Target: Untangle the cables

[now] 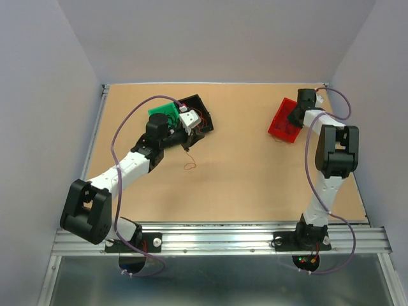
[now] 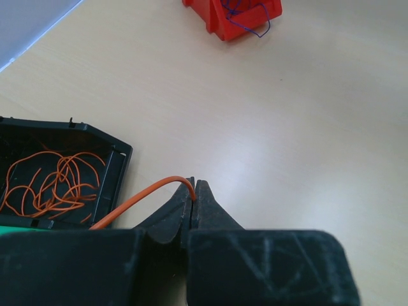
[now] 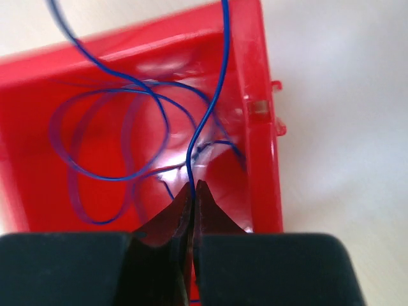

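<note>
The left fingers (image 2: 173,215) were pinched together on 1 orange cable (image 2: 153,186), which arched away toward the black bin (image 2: 118,171) just beside them. A tangle of orange cables (image 2: 57,182) lay inside that bin. The right fingers (image 3: 213,217) were clamped on 1 blue cable (image 3: 189,162) over the red bin (image 3: 258,76), where more blue loops (image 3: 118,178) lay. Both bins sat well apart on the counter (image 1: 255,185), and the end of the held orange cable hung in a small curl (image 1: 190,167) from the left fingers.
</note>
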You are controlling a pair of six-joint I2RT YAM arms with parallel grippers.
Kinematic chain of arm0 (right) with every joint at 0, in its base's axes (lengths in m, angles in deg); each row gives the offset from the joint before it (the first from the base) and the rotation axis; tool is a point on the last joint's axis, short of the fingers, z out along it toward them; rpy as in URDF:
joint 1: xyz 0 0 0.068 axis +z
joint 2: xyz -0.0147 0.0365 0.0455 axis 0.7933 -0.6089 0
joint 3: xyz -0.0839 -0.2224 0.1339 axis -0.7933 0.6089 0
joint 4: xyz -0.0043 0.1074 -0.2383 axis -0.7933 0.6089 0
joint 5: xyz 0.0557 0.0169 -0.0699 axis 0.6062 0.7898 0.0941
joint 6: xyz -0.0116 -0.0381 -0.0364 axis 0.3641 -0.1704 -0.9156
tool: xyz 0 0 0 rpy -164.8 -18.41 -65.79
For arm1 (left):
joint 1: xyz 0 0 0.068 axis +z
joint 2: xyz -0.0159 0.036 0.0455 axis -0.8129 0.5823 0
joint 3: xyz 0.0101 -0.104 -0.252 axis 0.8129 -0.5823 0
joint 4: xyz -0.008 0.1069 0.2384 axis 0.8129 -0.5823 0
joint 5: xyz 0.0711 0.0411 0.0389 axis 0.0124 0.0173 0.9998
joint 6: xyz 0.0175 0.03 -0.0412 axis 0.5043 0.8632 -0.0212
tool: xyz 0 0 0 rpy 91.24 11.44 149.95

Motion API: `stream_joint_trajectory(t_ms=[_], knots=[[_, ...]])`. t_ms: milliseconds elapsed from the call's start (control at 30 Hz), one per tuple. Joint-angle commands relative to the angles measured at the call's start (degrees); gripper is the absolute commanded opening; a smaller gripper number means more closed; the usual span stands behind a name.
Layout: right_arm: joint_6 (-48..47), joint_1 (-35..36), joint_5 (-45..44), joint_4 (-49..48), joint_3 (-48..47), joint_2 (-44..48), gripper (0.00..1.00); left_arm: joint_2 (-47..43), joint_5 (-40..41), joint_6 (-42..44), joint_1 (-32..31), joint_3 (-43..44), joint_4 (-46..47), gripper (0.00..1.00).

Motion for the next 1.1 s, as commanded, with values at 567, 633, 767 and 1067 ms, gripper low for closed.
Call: stream_joint_trajectory(t_ms=[567, 633, 767, 1067], knots=[[-4.56, 7.31, -13.50, 2.57, -1.84, 5.32, 0.31, -6.60, -3.85, -1.27, -0.50, 8.12, -5.21, 0.00], [-4.91, 7.39, -13.50, 2.48, -0.88, 6.81, 0.35, -6.87, -3.68, -1.28, -0.49, 11.45, -6.87, 0.00], [-5.09, 8.01, -13.50, 2.22, 1.15, 11.64, 0.48, -5.99, -2.36, -1.36, -0.41, 17.52, -11.80, 0.00], [-5.88, 10.38, -12.97, 1.34, 5.10, 20.08, 0.93, 0.94, -0.96, -2.42, 0.47, 32.38, -16.46, 0.00]])
